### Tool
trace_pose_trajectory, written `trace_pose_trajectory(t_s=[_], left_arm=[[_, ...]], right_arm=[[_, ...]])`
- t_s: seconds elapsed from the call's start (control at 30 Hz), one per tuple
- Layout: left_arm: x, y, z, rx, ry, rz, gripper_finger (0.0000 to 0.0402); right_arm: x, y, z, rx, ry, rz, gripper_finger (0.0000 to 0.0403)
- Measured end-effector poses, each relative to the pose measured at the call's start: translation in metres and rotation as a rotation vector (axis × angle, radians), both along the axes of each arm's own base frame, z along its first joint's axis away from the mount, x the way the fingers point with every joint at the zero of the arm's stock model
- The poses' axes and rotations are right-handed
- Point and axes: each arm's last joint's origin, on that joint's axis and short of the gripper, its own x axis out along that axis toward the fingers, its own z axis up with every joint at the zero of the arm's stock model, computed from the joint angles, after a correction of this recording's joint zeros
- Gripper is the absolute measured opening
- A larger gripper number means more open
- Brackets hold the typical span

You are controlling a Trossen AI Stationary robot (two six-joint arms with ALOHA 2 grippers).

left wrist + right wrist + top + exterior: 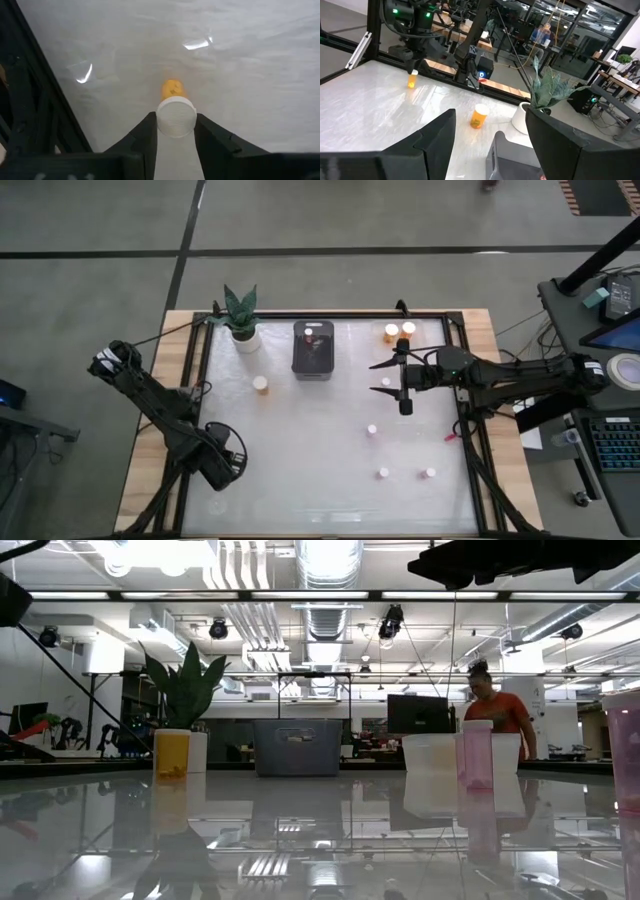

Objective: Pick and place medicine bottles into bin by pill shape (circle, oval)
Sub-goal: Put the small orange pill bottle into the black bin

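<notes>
My left gripper (175, 118) is at the near left of the table (300, 490). Its jaws are drawn in against both sides of the white cap of the held bottle (172, 90), an orange one hanging upright just above the table. The fingers (145, 131) touch the cap on either side. I can't see this bottle from above, because the gripper covers it.

Right of that, a lone orange bottle (260, 384) stands in the open, well apart from both grippers. Behind it is one plant (240, 315) in a white pot at the far edge. One dark bin (313, 350) sits just right of the plant. Something red and white shows inside it, but I can't tell what it is.

Right of the bin, two orange bottles (399, 330) stand side by side at the far edge.

My right gripper (490, 120) hangs above the table just in front of those two. Its jaws are spread wide, with nothing between them.

I count four small bottles. One (386, 382) is just beside the right gripper, one (372, 430) is nearer the middle, and two (383, 473) (430, 473) are toward the near edge. That makes four orange bottles and four small ones. A pinkish thing (450, 438) lies by the right rail, and I can't make out what it is.
</notes>
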Motion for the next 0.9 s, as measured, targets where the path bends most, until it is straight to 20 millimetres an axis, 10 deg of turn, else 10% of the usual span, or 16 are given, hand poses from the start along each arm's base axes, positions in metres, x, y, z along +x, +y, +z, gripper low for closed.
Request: trace_pose_trajectory(t_s=[0.43, 0.9], left_arm=[[0.072, 0.033, 0.064, -0.002, -0.327, -0.225, 0.0088], [0.164, 0.139, 0.128, 0.358, -0.520, -0.633, 0.0087]], right_arm=[[0.000, 0.000, 0.000, -0.008, 0.000, -0.001, 0.0233], [0.000, 0.000, 0.000, -0.012, 0.001, -0.001, 0.0233]])
